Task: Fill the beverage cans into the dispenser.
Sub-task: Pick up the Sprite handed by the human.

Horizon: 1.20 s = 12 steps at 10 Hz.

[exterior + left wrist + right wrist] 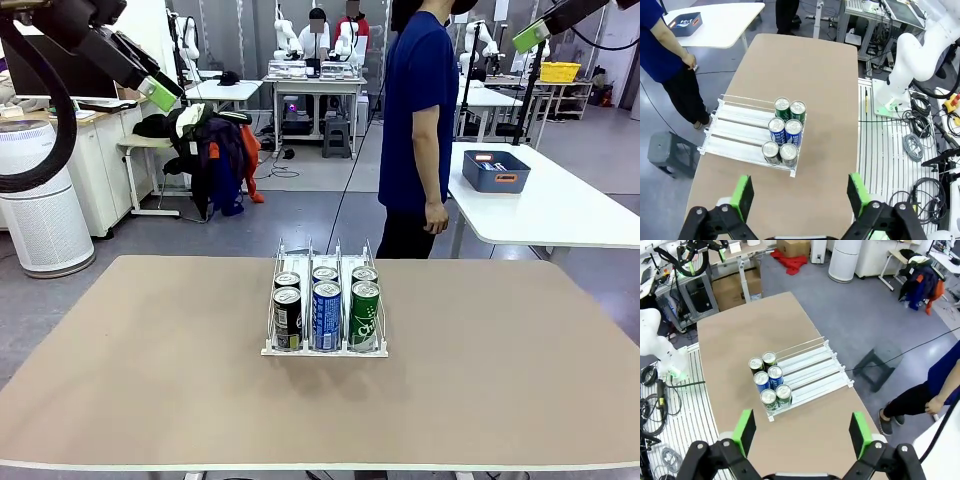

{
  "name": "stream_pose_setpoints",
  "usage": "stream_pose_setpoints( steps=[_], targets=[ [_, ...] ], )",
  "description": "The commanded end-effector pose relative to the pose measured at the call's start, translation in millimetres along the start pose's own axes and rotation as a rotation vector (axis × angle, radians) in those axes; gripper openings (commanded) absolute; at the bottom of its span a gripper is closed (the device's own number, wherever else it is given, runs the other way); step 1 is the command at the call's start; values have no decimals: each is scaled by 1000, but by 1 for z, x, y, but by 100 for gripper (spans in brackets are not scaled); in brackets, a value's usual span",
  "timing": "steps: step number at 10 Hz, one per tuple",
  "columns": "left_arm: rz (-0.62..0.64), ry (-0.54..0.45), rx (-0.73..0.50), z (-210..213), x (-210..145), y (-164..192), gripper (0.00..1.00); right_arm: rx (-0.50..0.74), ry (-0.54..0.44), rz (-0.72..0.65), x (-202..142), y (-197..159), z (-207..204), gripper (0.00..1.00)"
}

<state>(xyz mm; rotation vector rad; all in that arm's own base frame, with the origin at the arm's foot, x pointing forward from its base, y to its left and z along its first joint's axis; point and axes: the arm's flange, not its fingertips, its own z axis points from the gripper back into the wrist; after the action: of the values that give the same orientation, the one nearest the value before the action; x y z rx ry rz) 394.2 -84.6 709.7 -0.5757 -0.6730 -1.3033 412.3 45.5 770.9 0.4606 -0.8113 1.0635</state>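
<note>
Nearest, both grippers hang high above the table [150, 400], jaws spread wide and holding nothing: the left gripper [800, 192] at 10 o'clock from the dispenser [325, 352], the right gripper [802, 430] at 2 o'clock. The dispenser sits mid-table with six beverage cans [327, 315] packed at its near end, two per lane: black at 9 o'clock, blue in the centre, green at 3 o'clock. A person [420, 110] stands beyond the far edge at 1 o'clock.
</note>
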Motion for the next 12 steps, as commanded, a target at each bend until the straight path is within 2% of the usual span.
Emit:
stream_pose_setpoints(
  steps=[1,7,8,12],
  targets=[
    [-1,-3,-31,2,-2,1,100,28,-6,-8,-4,0,-1,100],
    [1,6,-20,-1,0,0,100,16,4,-3,-1,1,-1,100],
    [63,15,67,-2,4,-1,100,22,0,-35,0,5,-1,100],
    [140,-18,110,-2,19,-15,100,0,-4,-80,6,21,6,100]
  ],
)
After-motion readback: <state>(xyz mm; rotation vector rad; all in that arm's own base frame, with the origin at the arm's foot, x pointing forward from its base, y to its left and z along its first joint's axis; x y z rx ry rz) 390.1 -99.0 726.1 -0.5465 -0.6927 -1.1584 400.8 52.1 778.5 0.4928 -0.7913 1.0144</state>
